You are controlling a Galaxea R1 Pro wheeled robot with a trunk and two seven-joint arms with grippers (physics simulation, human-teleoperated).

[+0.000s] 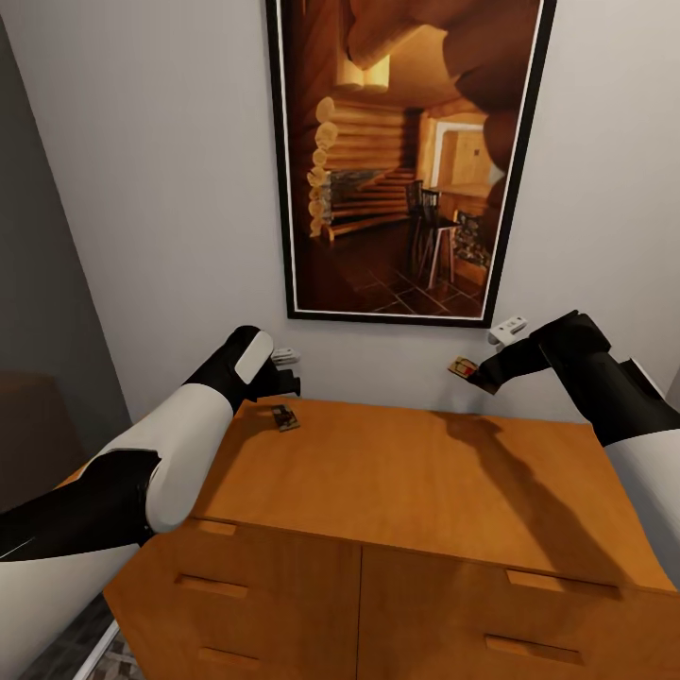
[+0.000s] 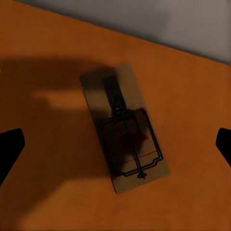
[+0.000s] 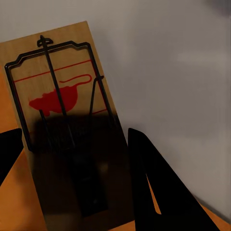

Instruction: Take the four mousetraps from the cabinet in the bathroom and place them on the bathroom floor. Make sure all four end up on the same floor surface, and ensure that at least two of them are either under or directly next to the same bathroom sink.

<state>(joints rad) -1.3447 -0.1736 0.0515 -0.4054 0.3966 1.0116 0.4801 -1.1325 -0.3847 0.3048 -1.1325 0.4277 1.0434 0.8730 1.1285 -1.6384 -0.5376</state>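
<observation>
One mousetrap (image 1: 284, 416) lies flat on the orange-brown cabinet (image 1: 416, 482), near the back left corner of its top. My left gripper (image 1: 286, 382) hovers just above it, open. In the left wrist view that mousetrap (image 2: 125, 127) sits between the two spread black fingertips (image 2: 9, 149), apart from both. My right gripper (image 1: 479, 376) is raised above the cabinet's back edge, close to the wall, and is shut on a second mousetrap (image 1: 462, 367). The right wrist view shows this tan board with its red mouse print (image 3: 60, 120) clamped between the fingers (image 3: 149, 178).
A large framed picture (image 1: 406, 161) of a log cabin hangs on the grey wall behind the cabinet. Drawer fronts with slab pulls (image 1: 212, 586) face me below the top. A strip of patterned floor (image 1: 113, 661) shows at the lower left.
</observation>
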